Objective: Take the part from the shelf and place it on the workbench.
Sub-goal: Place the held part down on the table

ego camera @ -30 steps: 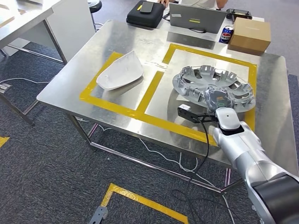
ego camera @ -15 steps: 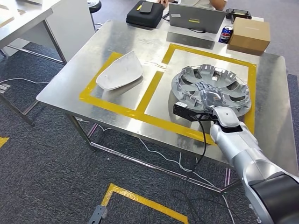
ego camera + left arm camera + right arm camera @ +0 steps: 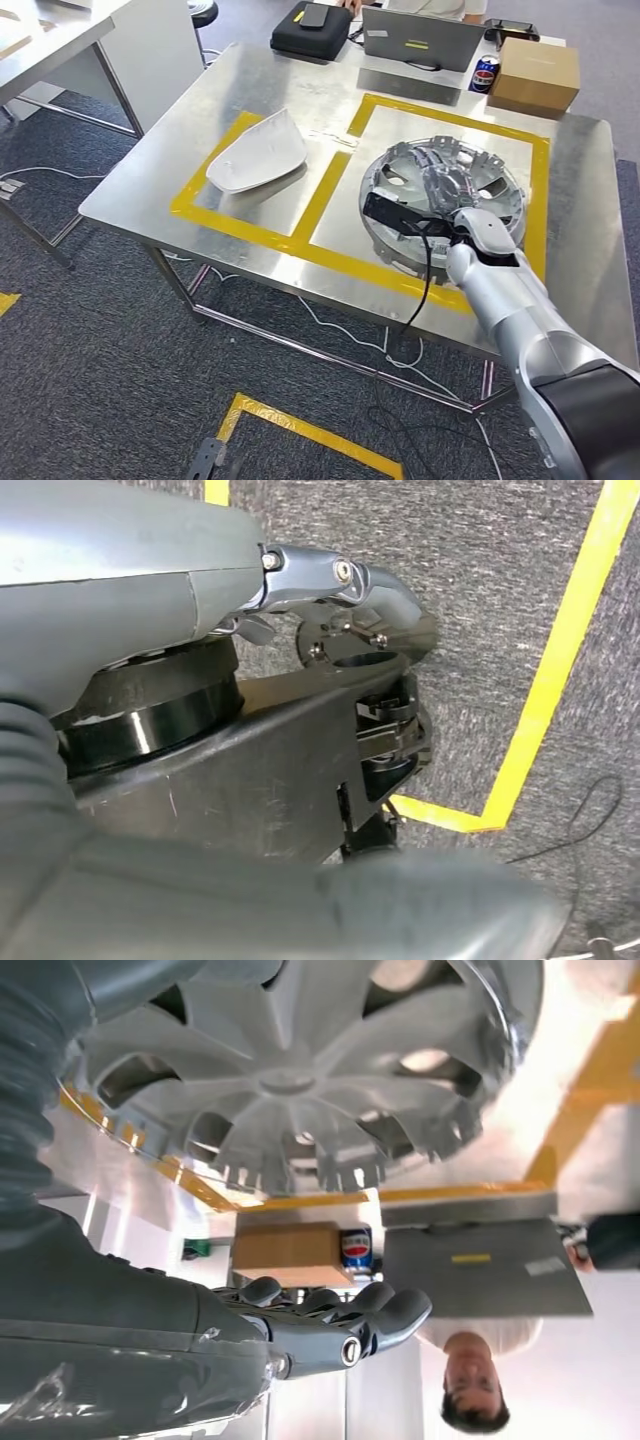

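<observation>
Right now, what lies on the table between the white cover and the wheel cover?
In the head view, only a yellow tape strip and bare metal table separate the white cover from the wheel cover.

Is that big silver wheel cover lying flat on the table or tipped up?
Lying flat: the wheel cover rests on the workbench, its ribbed inside faces the camera, right hand against it.

A steel workbench (image 3: 226, 110) marked with yellow tape (image 3: 249, 228) stands on dark grey carpet (image 3: 90, 350). A second table (image 3: 45, 50) sits beyond its left edge. Daylight glares off the metal.
</observation>
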